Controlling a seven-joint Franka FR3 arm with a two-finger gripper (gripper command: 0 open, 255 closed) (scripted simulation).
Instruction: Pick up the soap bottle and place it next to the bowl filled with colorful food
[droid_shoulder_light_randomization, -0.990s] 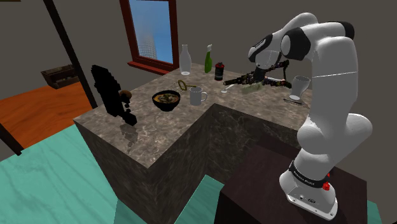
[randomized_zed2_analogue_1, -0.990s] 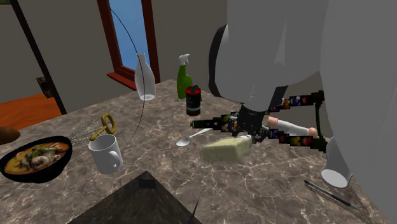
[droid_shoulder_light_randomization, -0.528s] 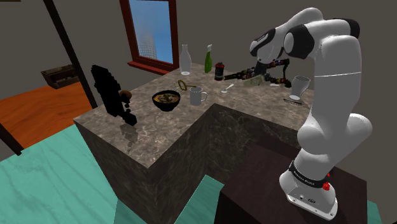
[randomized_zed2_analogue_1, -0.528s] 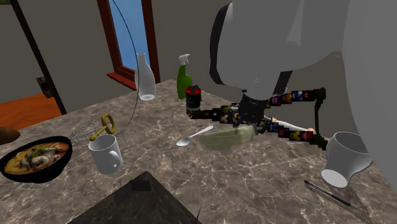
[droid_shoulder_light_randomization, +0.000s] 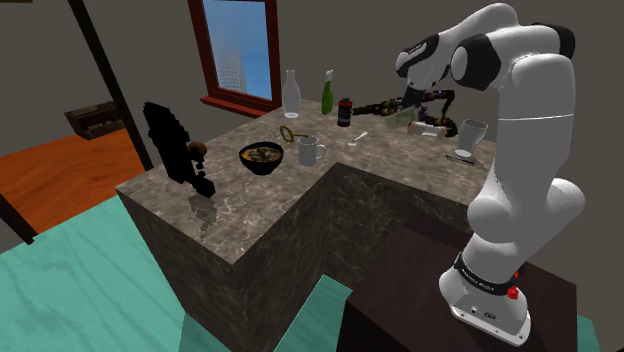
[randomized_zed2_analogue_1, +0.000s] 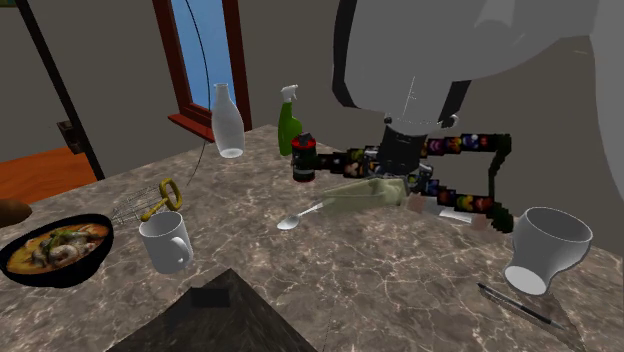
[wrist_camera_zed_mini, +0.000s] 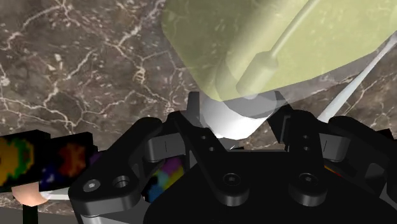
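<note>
Soap bottle (randomized_zed2_analogue_1: 360, 192), pale green, is held clear of the table (randomized_zed2_analogue_1: 400, 290) at the far end, the pincer (wrist_camera_zed_mini: 238, 116) being clamped on its white neck. If the neck slips, the body could swing and the mug (randomized_zed2_analogue_1: 165, 240) be struck. The long axis lies nearly level, base pointed toward the second exterior view's left, bowl (randomized_zed2_analogue_1: 55, 250) side.

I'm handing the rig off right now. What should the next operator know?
The gripper is shut on the soap bottle, clasping its neck; the bottle is held sideways over the counter, near the spoon.
The bowl of food sits at the second exterior view's far left, beside the mug.
Done: grasp.
Left: carry the bottle to the bowl, set it down beside it, release.
</note>
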